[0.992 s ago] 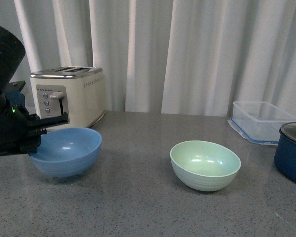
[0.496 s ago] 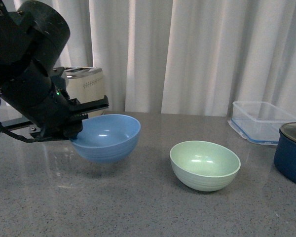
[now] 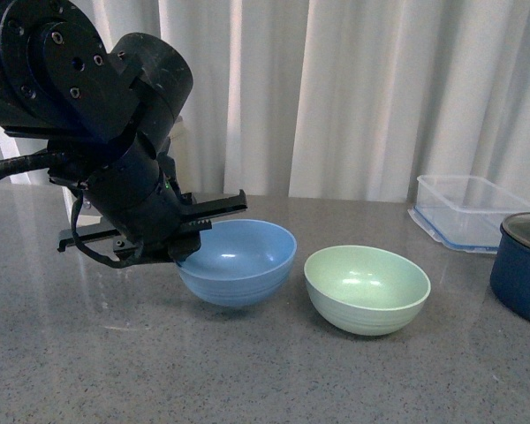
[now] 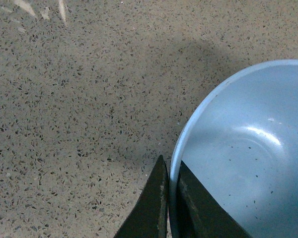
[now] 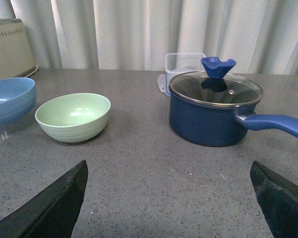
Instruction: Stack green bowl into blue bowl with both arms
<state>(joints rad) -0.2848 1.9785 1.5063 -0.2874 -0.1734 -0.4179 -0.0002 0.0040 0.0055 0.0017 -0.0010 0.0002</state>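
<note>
Rim of blue bowl (image 3: 238,262) is pinched by L gripper (image 4: 170,174) jaws just beside green bowl (image 3: 367,290); R gripper (image 5: 168,171) jaws are spread over counter (image 5: 154,183).

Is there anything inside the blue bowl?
Just a few tiny dark specks; otherwise the blue bowl looks empty. One finger of the left gripper pinches its rim from inside. The wrist picture cuts off part of the bowl, so that part is unseen.

left arm (image 3: 97,97): bulky black, round screwed housings | cable (image 3: 7,166): black loop | fingers (image 4: 151,210): thin, flat, black
</note>
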